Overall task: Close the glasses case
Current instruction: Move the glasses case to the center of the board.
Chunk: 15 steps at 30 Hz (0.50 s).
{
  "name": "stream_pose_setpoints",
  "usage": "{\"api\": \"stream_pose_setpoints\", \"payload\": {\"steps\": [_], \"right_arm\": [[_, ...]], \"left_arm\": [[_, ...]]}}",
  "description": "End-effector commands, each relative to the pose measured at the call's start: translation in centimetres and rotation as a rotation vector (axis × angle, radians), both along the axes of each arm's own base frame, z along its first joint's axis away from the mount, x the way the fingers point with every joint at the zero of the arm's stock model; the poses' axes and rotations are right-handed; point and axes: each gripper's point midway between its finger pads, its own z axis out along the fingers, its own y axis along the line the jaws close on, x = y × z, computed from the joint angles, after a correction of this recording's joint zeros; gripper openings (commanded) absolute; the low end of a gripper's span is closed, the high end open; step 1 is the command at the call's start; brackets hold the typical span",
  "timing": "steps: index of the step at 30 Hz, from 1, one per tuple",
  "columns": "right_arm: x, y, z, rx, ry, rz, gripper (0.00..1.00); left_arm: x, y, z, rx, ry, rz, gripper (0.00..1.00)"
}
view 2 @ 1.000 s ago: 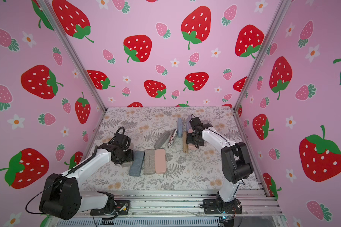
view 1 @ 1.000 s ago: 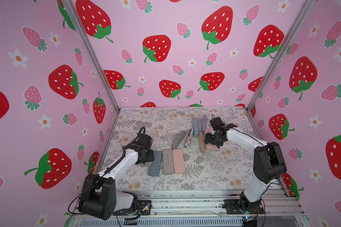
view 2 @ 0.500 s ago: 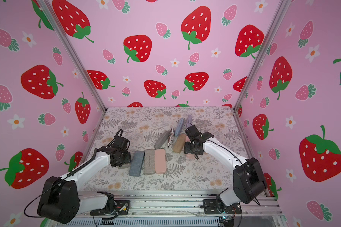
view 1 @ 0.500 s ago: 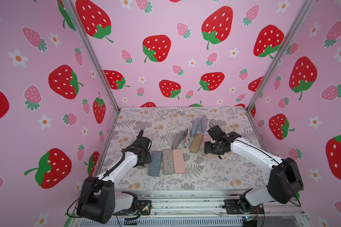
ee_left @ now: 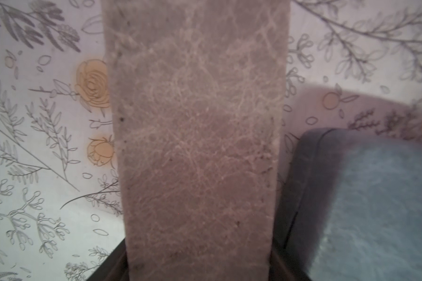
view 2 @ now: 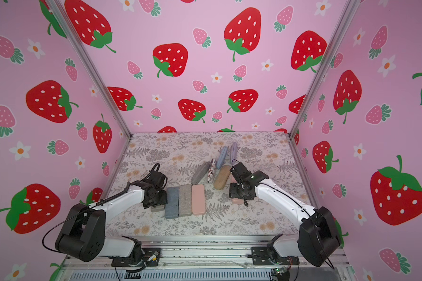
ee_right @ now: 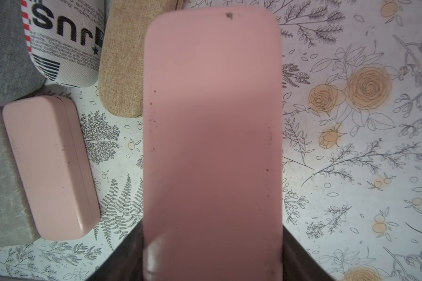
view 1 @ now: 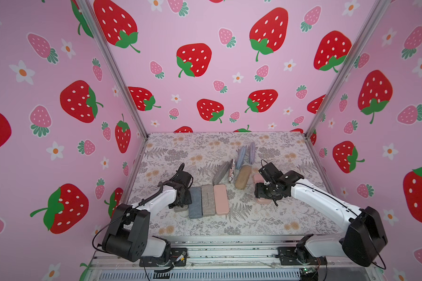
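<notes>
A pink glasses case (ee_right: pixel 212 116) lies on the mat with my right gripper (ee_right: pixel 212 262) shut on its near end, dark fingers (ee_right: pixel 295 253) against both long sides. In both top views this gripper (view 1: pixel 263 192) (view 2: pixel 239 192) covers most of the case (view 1: pixel 262 201). My left gripper (ee_left: pixel 197 267) is shut on a taupe glasses case (ee_left: pixel 195 126), which lies flat beside a blue case (ee_left: pixel 375 206). From above, the left gripper (view 1: pixel 182 197) hides nearly all of the taupe case (view 1: pixel 180 208). Both held cases look closed.
Blue (view 1: pixel 195 202), grey (view 1: pixel 208 200) and pink (view 1: pixel 221 199) cases lie in a row mid-mat. Behind them are a grey fabric case (view 1: pixel 221 173), a printed one (view 1: pixel 232 171), a tan one (view 1: pixel 243 177) and two bluish ones (view 1: pixel 241 153) on edge.
My right gripper has come from the back cases toward the front with the pink case. The tan case has tipped from its edge to lying flat. My left gripper shifted slightly frontward.
</notes>
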Motion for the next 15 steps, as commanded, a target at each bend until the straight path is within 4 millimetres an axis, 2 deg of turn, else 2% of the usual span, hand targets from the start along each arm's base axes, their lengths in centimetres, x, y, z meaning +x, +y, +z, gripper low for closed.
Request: {"api": "stream_pose_setpoints", "payload": {"steps": [1,8,15], "right_arm": [[-0.5,-0.1,0.4,0.006,-0.012,-0.013,0.51],[-1.3,-0.1,-1.2,-0.001,0.02,-0.016,0.5],[-1.7,0.1,-3.1,-0.01,0.048,-0.018,0.51]], "left_arm": [[0.0,-2.8,-0.2,-0.052,0.004,-0.035,0.68],[-1.0,-6.6,-0.9,-0.055,0.005,-0.118,0.67],[-0.8,-10.9,-0.8,-0.052,0.001,-0.218,0.67]]}}
